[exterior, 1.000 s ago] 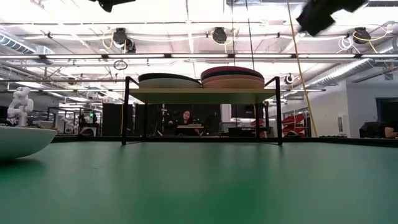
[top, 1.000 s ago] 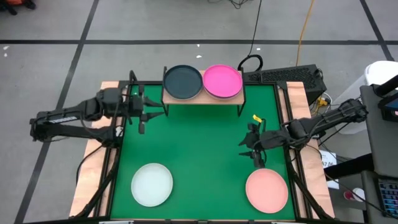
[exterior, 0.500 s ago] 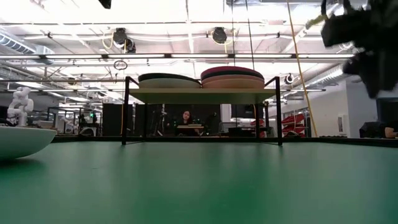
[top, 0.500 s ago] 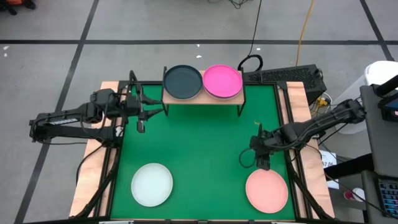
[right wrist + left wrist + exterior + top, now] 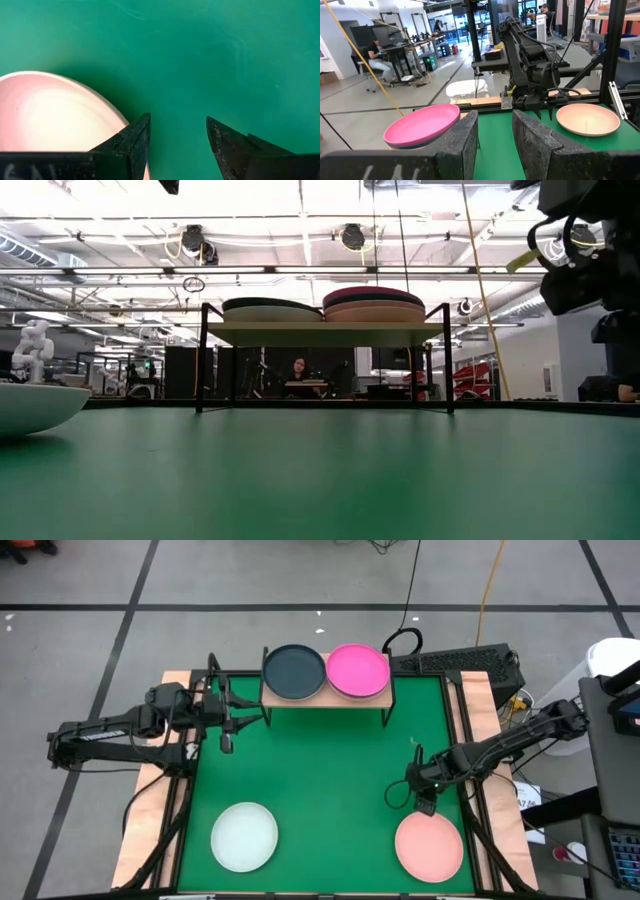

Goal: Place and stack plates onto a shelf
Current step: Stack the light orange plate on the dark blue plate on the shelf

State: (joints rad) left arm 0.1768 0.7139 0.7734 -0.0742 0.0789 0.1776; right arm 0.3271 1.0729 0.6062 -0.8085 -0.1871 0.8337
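Pink plate [image 5: 429, 846] near desk corner, far from shelf [image 5: 326, 692]. Right end effector [image 5: 424, 802] just above its rim, fingers apart. Pickup step: needs lowering astride rim, closing. Left end effector [image 5: 228, 726] beside shelf, parted.

Open green mat [image 5: 320, 780] lay clear across the table's centre, with the shelf [image 5: 325, 698] and its two plate stacks blocking twelve o'clock. A white plate [image 5: 244, 836] sat at seven o'clock, a salmon plate [image 5: 429, 846] at five, the right gripper [image 5: 424, 802] parted just above its rim.
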